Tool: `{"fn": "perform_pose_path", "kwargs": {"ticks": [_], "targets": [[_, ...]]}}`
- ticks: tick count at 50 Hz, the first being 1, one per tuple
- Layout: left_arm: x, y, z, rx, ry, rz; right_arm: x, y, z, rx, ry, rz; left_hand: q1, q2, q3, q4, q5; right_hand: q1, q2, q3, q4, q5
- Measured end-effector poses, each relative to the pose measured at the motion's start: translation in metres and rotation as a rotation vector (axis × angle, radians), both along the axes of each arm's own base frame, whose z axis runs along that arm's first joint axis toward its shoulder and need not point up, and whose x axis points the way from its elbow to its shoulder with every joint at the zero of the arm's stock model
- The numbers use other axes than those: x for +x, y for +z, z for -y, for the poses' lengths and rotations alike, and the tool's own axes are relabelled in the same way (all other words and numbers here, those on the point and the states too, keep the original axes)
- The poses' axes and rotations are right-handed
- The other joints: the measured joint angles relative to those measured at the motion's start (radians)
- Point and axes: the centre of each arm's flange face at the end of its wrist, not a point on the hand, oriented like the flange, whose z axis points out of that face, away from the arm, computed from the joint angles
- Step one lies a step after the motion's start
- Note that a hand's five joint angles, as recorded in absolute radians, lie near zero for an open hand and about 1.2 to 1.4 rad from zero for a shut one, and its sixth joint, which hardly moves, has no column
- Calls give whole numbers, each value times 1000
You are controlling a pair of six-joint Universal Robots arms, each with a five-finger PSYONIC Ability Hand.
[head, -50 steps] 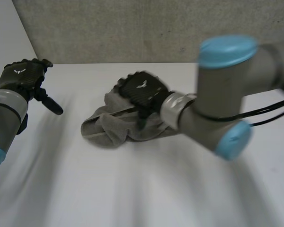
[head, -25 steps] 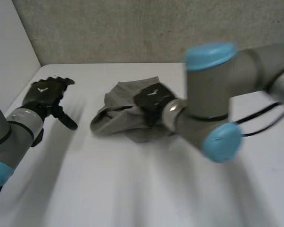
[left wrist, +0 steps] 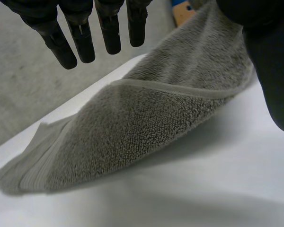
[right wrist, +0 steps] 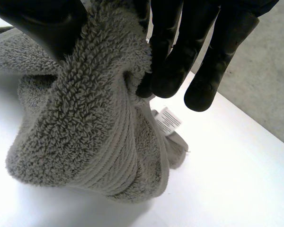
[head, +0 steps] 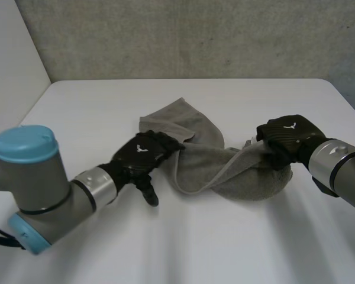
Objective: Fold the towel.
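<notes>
Chief risk: the right hand [head: 287, 141] holds the towel [head: 201, 165] by a gathered bunch, not a clean corner, so any lift or pull from here would likely carry several layers together and tighten the twist instead of opening the cloth. A second risk lies with the left hand [head: 145, 155]. Its fingers [left wrist: 80, 42] are straight and spread just above the pile, with the thumb [left wrist: 274, 71] alongside, and nothing is clamped between them. If the right hand draws away, this end of the towel is judged free to slide across the smooth white table [head: 225, 248], and the cloth would drag rather than stretch flat. A blind closing of the left hand could also catch a fold in place of the hemmed edge. On the right, the fingers [right wrist: 173, 71] are curled against the thumb and pinch a thick wad of terry that bulges out below the grip. The towel lies near the middle of the table, between the two hands: grey, looped pile, crumpled and partly rolled, with one flap turned over by the left hand and a rope-like run leading to the right hand. A flat woven hem band [left wrist: 180, 89] crosses the surface under the left hand, and a small white label [right wrist: 166, 119] shows just below the right hand's fingertips. No fold is yet formed.
</notes>
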Motion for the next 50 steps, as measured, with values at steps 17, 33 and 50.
{"fn": "perform_pose_path", "kwargs": {"ticks": [17, 33, 50], "targets": [[-46, -24, 9, -259, -136, 83, -5, -7, 4, 16, -21, -2, 355, 344, 348, 351, 347, 1, 4, 1, 0, 0], [-70, -42, 12, -284, -189, 96, -6, -8, 5, 7, -24, 1, 777, 769, 768, 776, 759, 1, 4, 1, 0, 0], [-43, 11, 38, -412, 18, 153, -13, 10, 21, -63, -63, 15, 1085, 1075, 1101, 1084, 1095, 6, 5, 1, 0, 0]]}}
